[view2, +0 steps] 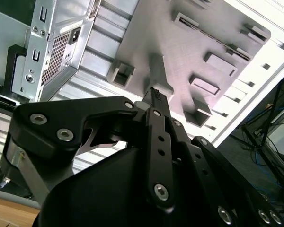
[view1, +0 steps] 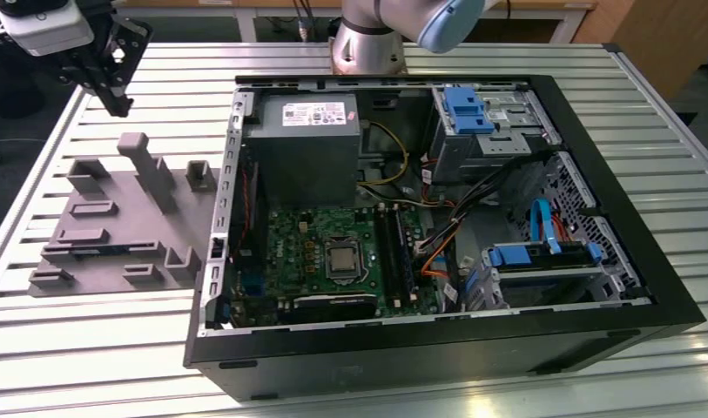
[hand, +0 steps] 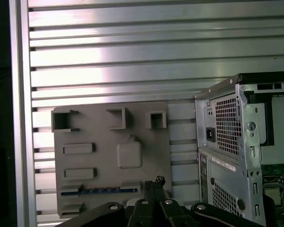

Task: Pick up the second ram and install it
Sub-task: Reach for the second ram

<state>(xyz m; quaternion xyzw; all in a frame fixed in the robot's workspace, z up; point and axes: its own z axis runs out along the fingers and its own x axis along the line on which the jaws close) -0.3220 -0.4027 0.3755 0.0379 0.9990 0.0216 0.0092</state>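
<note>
One second ram (hand: 99,190) lies slotted in the grey holder (hand: 109,137) on the tabletop (hand: 132,71); the claw (hand: 154,181) hangs above, narrow, empty.

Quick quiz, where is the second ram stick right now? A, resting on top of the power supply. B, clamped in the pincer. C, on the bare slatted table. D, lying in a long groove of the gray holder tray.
D: the blue second ram stick lies in a long groove of the gray holder tray, with the pincer hanging apart from it.
</note>
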